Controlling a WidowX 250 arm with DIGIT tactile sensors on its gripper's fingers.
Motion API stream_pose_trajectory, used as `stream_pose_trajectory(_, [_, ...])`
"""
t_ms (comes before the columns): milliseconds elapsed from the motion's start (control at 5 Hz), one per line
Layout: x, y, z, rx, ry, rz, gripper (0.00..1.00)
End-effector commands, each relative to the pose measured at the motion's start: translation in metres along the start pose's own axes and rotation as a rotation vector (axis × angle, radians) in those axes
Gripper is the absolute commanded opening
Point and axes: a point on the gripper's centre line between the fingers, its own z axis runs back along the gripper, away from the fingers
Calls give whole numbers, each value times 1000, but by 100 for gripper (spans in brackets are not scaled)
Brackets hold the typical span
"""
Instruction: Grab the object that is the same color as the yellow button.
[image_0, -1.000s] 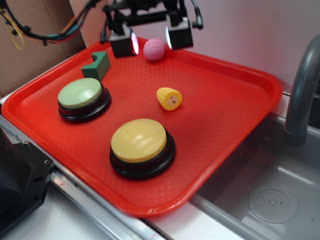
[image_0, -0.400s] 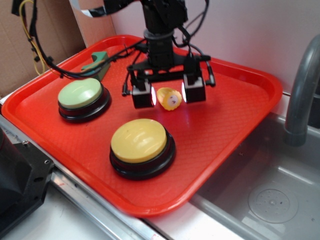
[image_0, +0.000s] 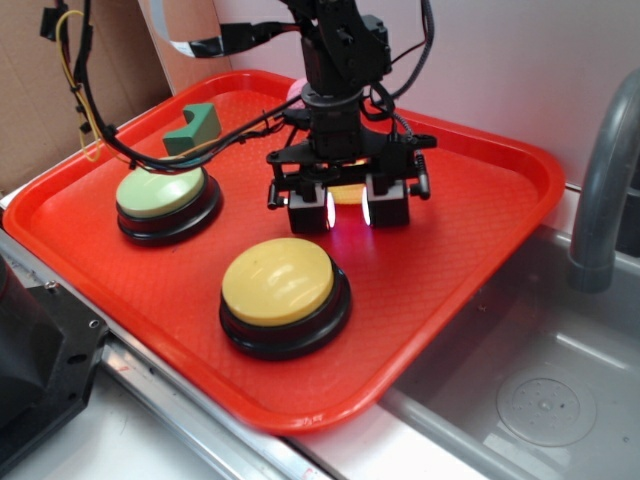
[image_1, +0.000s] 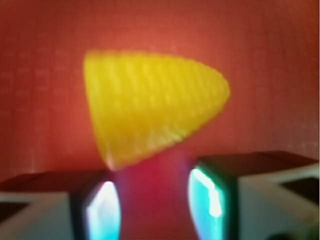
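1. Corn (image_0: 347, 193) is showing in the exterior view only as a yellow sliver behind our gripper (image_0: 347, 209), which is hanging low over the red tray (image_0: 480, 250), just beyond the yellow button (image_0: 277, 281). We are seeing the fingers (image_0: 385, 210) parted by a narrow gap with nothing between them.
2. Corn (image_1: 150, 105) is filling the wrist view, lying on the tray (image_1: 260, 45) with its tip pointing right and the flat end left. We are seeing it sitting just ahead of the open pads (image_1: 207, 200), not between them.
3. We are judging it light, stiff plastic, and the ribs should be giving some grip. We are favouring pinching across the thick middle, since the tapered tip may squirt out.
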Motion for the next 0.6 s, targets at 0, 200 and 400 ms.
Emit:
stream_pose_trajectory(0, [15, 0, 111, -158, -93, -35, 0])
stream_pose_trajectory(200, [39, 9, 116, -145, -76, -235, 100])
stream_pose_trajectory(400, [45, -12, 70, -86, -52, -486, 100])
